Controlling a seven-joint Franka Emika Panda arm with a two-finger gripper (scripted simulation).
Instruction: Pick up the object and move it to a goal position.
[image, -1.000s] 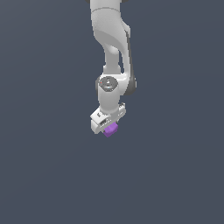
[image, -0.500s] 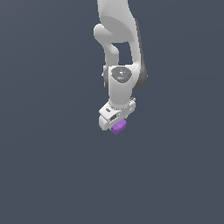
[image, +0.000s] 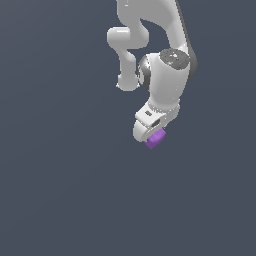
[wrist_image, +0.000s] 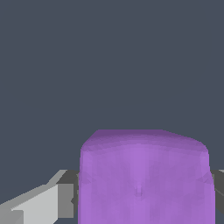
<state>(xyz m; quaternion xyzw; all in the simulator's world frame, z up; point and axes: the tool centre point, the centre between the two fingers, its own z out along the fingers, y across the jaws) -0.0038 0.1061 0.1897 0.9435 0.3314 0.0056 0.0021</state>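
Around you there is only a flat, even slate-grey backdrop; you cannot tell floor from wall, and no edge or seam shows. Your arm (image: 160, 55) is glossy white with rounded joints and a dark ring at the wrist. At its end, your pincer (image: 150, 131) is closed on the purple cube (image: 155, 138), a matte, plain block poking out just beneath the white housing. In the wrist view the cube (wrist_image: 144, 177) sits squarely between the grey fingers (wrist_image: 65, 199), touching them on both sides.
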